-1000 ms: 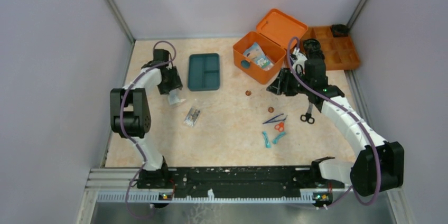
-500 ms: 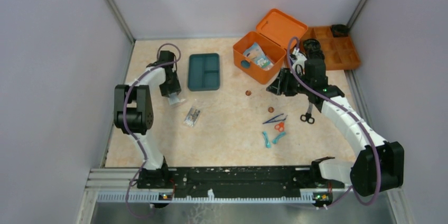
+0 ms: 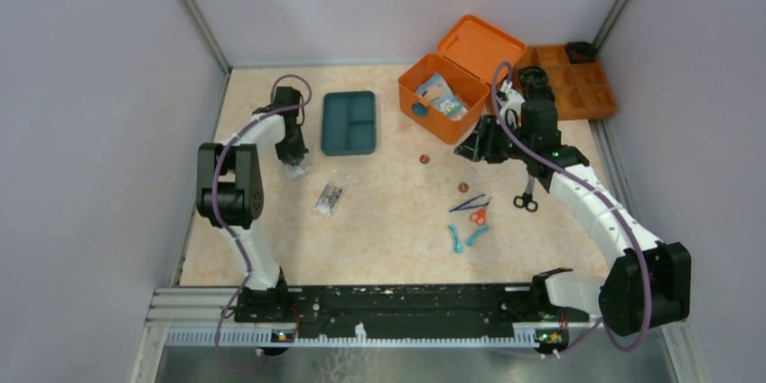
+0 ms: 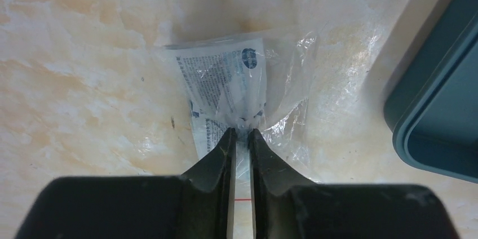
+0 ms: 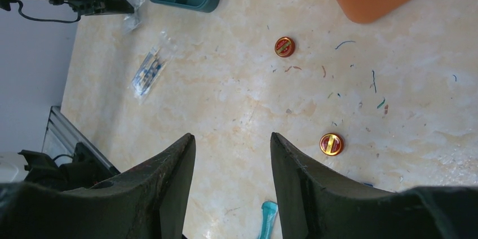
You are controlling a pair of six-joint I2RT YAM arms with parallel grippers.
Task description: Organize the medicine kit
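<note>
Medicine kit, lid up, just beyond right gripper.

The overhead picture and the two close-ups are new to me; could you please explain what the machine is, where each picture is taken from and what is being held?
These are two robot arms bolted at the near edge of a table. The wide picture comes from a fixed camera above and behind them. Each close-up comes from a camera on one wrist, looking along that arm's two fingers.

On the table are the open orange medicine kit, a teal tray, an orange divided tray at the far right, scissors, tweezers, two small red caps and a loose packet.

The left arm's fingers are pinched on a clear printed packet beside the teal tray. The right arm's fingers stand open above the table and hold nothing.
</note>
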